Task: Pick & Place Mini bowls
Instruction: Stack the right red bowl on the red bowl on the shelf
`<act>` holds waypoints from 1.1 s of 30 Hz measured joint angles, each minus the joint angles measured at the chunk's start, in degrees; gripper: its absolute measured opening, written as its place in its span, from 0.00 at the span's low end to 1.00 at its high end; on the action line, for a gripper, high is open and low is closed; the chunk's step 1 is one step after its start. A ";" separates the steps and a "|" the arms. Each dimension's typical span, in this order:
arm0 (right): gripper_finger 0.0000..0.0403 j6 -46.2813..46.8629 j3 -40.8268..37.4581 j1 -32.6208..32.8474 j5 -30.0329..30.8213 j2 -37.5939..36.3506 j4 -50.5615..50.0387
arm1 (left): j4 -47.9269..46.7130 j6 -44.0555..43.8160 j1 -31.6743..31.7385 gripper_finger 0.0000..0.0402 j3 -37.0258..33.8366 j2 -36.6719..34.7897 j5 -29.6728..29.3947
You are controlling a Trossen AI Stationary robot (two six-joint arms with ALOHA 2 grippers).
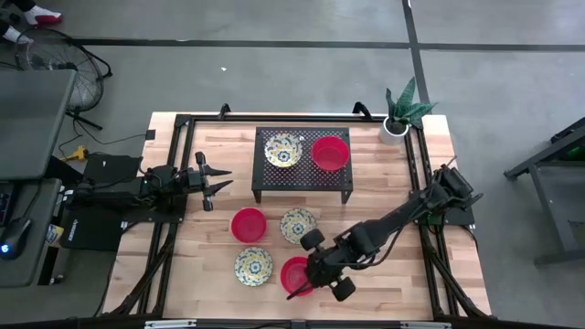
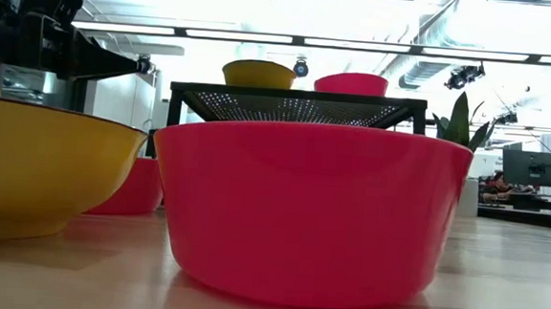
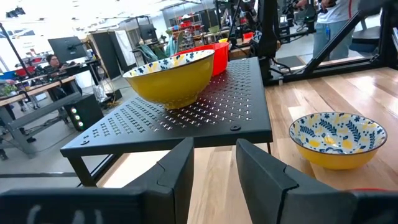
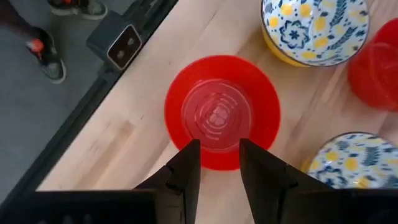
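- Mini bowls — six show in the high view: a floral bowl (image 1: 283,151) and a red bowl (image 1: 330,153) sit on the black perforated stand (image 1: 303,184) at the far side of the table (image 1: 411,274); on the bare wood nearer the front lie a red bowl (image 1: 248,224), a floral bowl (image 1: 297,225), another floral bowl (image 1: 253,266) and the front red bowl (image 1: 294,272).
- The right gripper (image 4: 219,163) hangs directly over the front red bowl (image 4: 222,112) near the table's front edge, its fingers parted by a modest gap and closed on nothing; their tips appear to lie over the bowl's near wall.
- The step in hand looks like the approach for a pick of this bowl, with nothing lifted yet.
- The next move would call for a short descent so one finger goes inside the rim and one outside, then a pinch on the wall — a glossy thin rim may slip if caught too shallow.
- The two floral bowls sit close beside it, so the descent needs to be straight.
- The left gripper (image 3: 214,163) waits at the table's left side, facing the stand, fingers apart and empty.
- No brand, label or readable writing shows on bowls, stand or table.
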 joint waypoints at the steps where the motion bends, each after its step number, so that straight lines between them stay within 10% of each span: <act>1: 0.24 0.93 -1.07 0.08 -0.01 0.11 1.41 | 0.01 0.00 0.00 0.29 0.00 0.00 0.00; 33: 0.24 -2.35 6.41 2.25 -5.28 14.97 0.12 | 0.00 0.00 0.00 0.29 0.00 0.00 0.01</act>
